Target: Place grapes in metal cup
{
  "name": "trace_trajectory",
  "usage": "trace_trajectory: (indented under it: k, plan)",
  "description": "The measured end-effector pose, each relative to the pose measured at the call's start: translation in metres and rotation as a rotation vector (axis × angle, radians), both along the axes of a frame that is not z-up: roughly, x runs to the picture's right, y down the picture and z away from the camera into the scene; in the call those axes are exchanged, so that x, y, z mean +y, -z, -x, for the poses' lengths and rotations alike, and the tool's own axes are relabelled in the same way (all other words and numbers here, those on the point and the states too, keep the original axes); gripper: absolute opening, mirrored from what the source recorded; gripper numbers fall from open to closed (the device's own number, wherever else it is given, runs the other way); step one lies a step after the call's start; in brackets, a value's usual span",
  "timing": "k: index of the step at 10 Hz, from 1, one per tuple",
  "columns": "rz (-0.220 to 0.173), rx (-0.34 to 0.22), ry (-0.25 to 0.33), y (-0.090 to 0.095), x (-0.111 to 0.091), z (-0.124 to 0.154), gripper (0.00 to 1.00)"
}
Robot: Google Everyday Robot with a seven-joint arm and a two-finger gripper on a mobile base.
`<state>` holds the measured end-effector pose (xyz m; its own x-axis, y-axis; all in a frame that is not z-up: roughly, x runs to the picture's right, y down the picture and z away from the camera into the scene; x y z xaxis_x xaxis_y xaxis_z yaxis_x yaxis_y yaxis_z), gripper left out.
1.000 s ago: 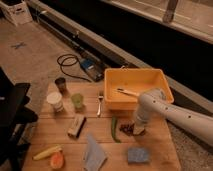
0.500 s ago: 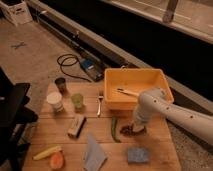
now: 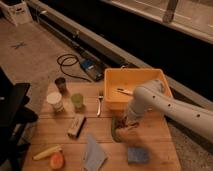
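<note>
Wooden worktop (image 3: 100, 137) on a dark floor: the hand (image 3: 125, 119) is raised with the grapes (image 3: 119, 125), just in front of the yellow bin (image 3: 112, 82), its grip closed on them, while the metal cup (image 3: 60, 84) stands well apart at the far left corner.

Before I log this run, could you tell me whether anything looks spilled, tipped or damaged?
Nothing stands out. The metal cup stands upright; the gripper is raised with the grapes, beside the yellow bin.
</note>
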<state>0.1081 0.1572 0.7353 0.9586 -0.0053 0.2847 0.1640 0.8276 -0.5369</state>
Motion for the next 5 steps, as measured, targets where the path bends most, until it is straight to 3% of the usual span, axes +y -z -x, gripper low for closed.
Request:
trace_trajectory:
  k: [3, 5]
  plan:
    - [-0.063, -0.085, 0.041, 0.035, -0.045, 0.032, 0.0]
    - [-0.129, -0.135, 0.071, 0.054, -0.093, 0.068, 0.0]
